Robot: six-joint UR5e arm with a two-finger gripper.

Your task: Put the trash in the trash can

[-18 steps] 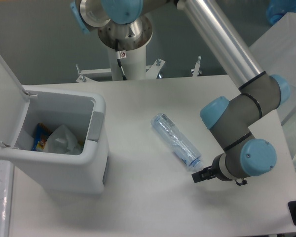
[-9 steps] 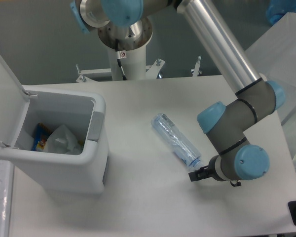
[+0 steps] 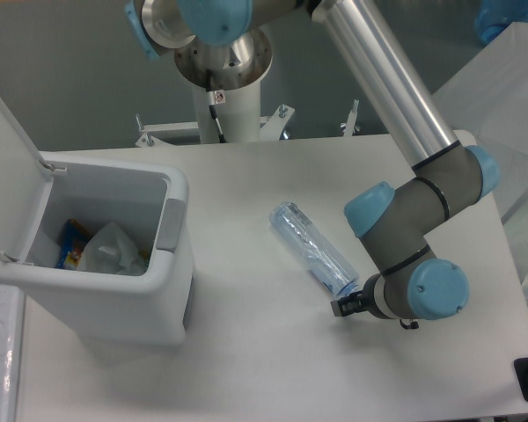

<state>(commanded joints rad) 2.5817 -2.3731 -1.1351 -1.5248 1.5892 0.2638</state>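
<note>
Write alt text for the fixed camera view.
A robot arm's tool sits low beside the cap end of a clear bluish crinkled plastic bottle lying on a white table; an open white rectangular bin holds crumpled white tissue.

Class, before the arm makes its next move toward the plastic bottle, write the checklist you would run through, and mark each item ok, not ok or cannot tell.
1. Trash can lid open: ok.
2. Room left in the trash can above the tissue: ok.
3. Bottle lying free on the table: ok.
4. Gripper at the bottle's near end: ok.
5. Gripper open enough to take the bottle: cannot tell.
6. Bottle already held: cannot tell; the contact is hidden.
</note>
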